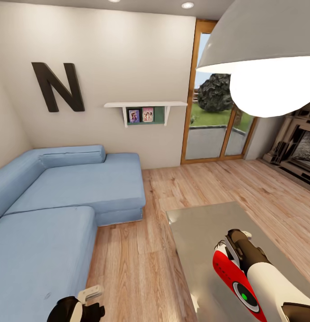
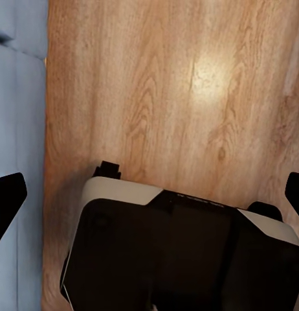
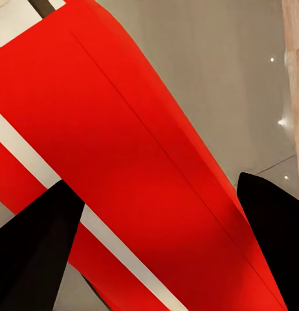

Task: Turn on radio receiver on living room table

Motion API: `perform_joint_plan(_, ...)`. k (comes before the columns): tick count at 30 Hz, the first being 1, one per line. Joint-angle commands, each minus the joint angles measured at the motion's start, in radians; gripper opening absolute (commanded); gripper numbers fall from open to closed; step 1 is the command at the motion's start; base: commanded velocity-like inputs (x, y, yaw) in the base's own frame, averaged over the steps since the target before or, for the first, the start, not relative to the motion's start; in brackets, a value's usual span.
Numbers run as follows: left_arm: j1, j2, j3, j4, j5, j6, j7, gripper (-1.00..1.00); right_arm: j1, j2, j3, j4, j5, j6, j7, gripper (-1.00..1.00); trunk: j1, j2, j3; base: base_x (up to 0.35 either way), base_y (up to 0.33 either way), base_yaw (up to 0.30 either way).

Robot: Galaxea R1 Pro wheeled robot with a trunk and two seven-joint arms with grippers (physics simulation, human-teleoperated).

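Note:
The red radio receiver (image 1: 231,277) is held up above the glossy grey-beige table (image 1: 199,223) at the lower right of the head view, its grey dial with green centre (image 1: 244,296) facing up. My right gripper (image 1: 226,244) grips the radio's far end. In the right wrist view the red body with white trim (image 3: 136,149) is held in the gripper (image 3: 153,184), whose black fingertips (image 3: 39,246) stand wide apart. My left gripper (image 1: 90,295) hangs low beside the sofa, open (image 2: 156,188) over the wood floor (image 2: 175,84).
A blue sectional sofa (image 1: 61,192) spans the left, with the black "N" (image 1: 58,87) and a wall shelf (image 1: 146,107) above it. Glass doors (image 1: 213,120) stand at the back, a fireplace (image 1: 298,147) at the right. A pendant lamp (image 1: 266,53) hangs close overhead. My base (image 2: 182,253) sits below the left gripper.

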Motion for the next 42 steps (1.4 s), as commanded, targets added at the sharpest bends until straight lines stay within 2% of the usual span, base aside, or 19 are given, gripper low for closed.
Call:
perform_joint_plan(1,0.000,0.000,0.000,0.000,0.000,0.000,0.000,1.00,0.000,0.000,0.001,0.000,0.008,0.001,0.000,-1.00,0.004,-0.007,-0.003,0.000,0.000,0.000)
perform_joint_plan(42,0.000,-0.003,-0.002,0.000,0.001,0.002,0.000,1.00,0.000,0.005,0.005,0.001,0.008,0.001,0.000,-1.00,0.161,-0.294,-0.132,0.000,0.000,0.000)
